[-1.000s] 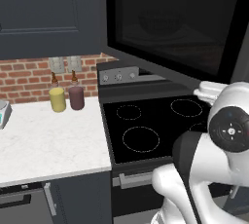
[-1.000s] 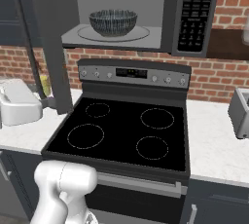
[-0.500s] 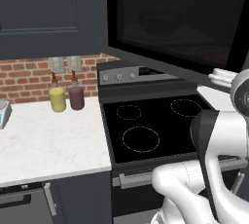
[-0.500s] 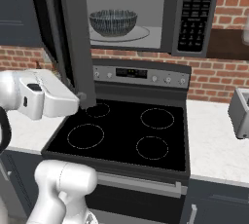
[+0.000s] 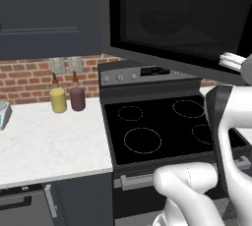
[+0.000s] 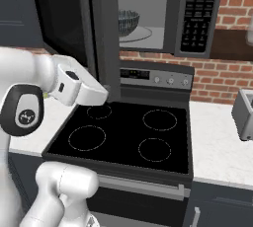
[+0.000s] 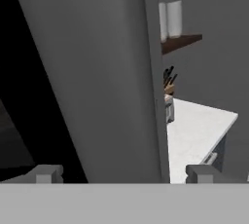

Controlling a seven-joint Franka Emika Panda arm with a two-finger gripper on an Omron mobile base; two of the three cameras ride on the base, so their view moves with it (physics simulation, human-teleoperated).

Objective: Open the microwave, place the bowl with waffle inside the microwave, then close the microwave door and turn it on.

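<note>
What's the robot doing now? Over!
Gripper open, holding nothing, up against the microwave door. Door partly open. Bowl inside the microwave. Nothing in the way.

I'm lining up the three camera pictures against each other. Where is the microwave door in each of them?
Left base view: the microwave door fills the upper right, its dark glass facing the camera.
Right base view: it stands near edge-on, upper left of centre, partly covering the bowl.
Hand view: its grey edge runs top to bottom just ahead of the fingers.
Shared landmark in both base views: the stove below.
</note>
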